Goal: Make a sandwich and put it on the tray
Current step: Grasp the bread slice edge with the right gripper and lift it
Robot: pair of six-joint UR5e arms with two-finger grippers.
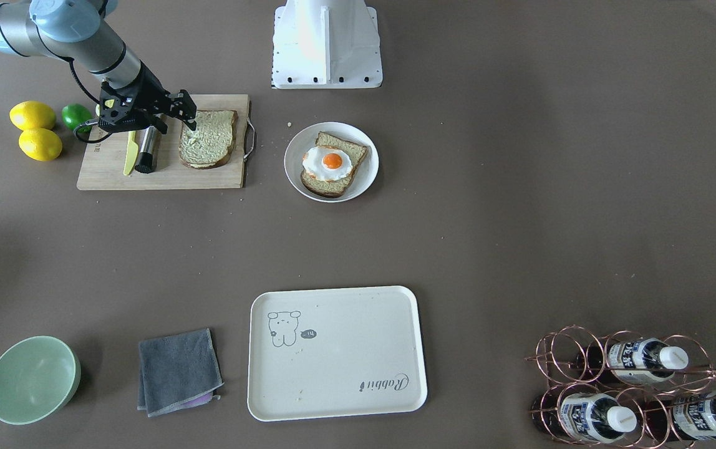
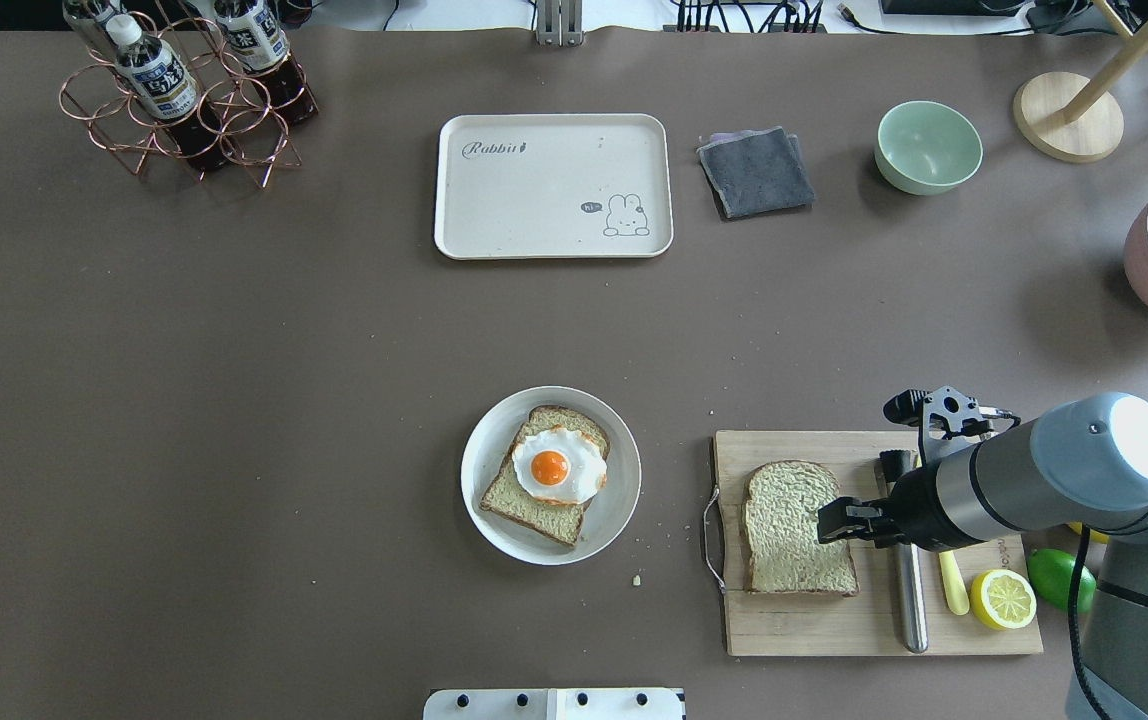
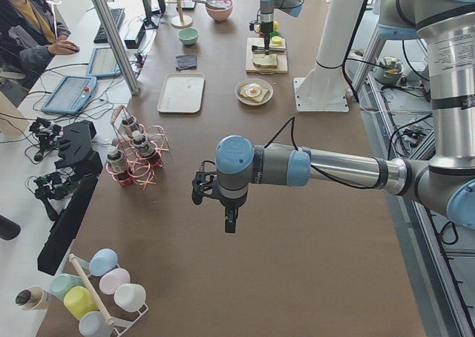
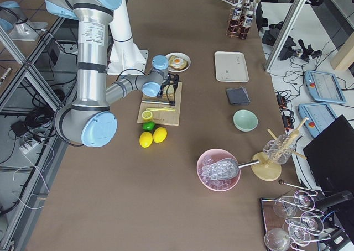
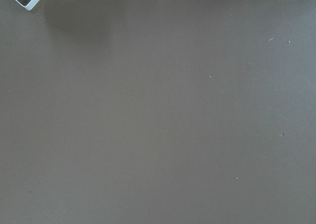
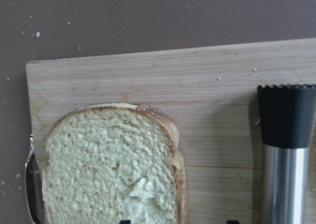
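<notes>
Bread (image 2: pixel 796 530) on board (image 2: pixel 834 630), right pincer (image 2: pixel 823 522) spread over its edge; left pincer (image 3: pixel 229 224) above worktop (image 3: pixel 297 263), spread or pressed together: cannot tell.

I saw a green bowl (image 2: pixel 928 146) beside a grey cloth (image 2: pixel 756 172) on the far side, a bottle rack (image 2: pixel 184 110) far left, lemons (image 1: pixel 32 115) by the cutting board (image 2: pixel 814 625)
</notes>
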